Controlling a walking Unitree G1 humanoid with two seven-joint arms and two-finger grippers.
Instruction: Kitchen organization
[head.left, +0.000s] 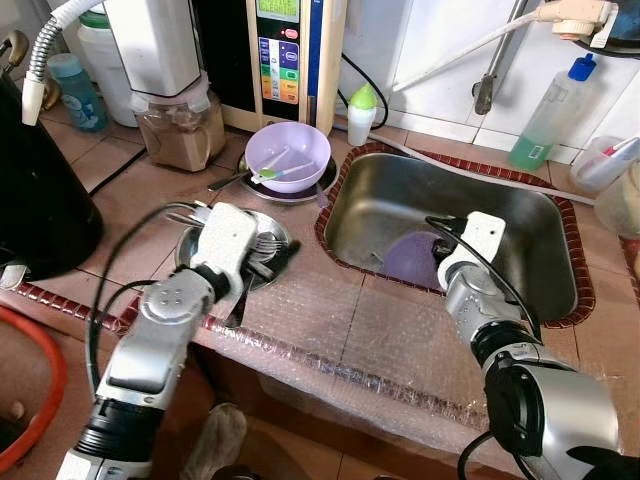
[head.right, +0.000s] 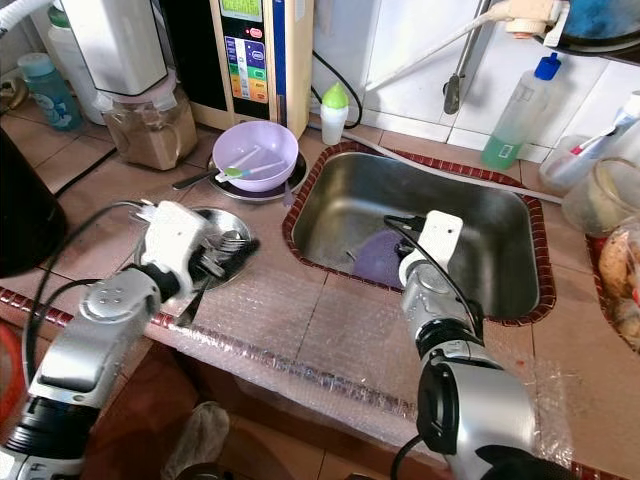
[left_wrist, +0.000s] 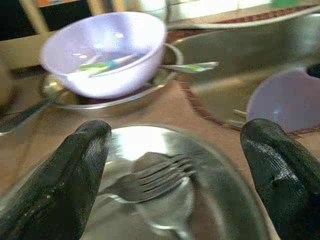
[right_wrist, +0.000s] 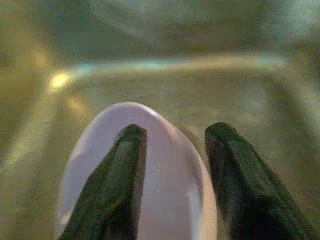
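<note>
Two arms reach over a tiled counter (head.left: 120, 170) whose front edge is covered in bubble wrap, with the steel sink (head.left: 470, 215) taken here as landmark. Behind the sink's left corner stands a microwave oven (head.left: 285, 50) against the wall; a green soap bottle (head.left: 545, 115) stands behind its right corner. Left of the sink, a lilac bowl (head.left: 288, 155) holding a green-handled utensil sits on a steel plate. Nearer the counter's front edge, still left of the sink, lies a second steel dish (left_wrist: 200, 170) with a fork (left_wrist: 155, 177) and a spoon in it. The left gripper (left_wrist: 175, 175) hovers over this dish, its fingers (left_wrist: 65, 185) spread wide to either side of the fork. Inside the sink, near its front wall, lies a lilac plate (head.left: 410, 258). The right gripper (right_wrist: 172, 170) is lowered into the sink; its fingers (right_wrist: 117, 185) straddle the plate's rim, apparently not yet closed on it, though the wrist view is blurred.
</note>
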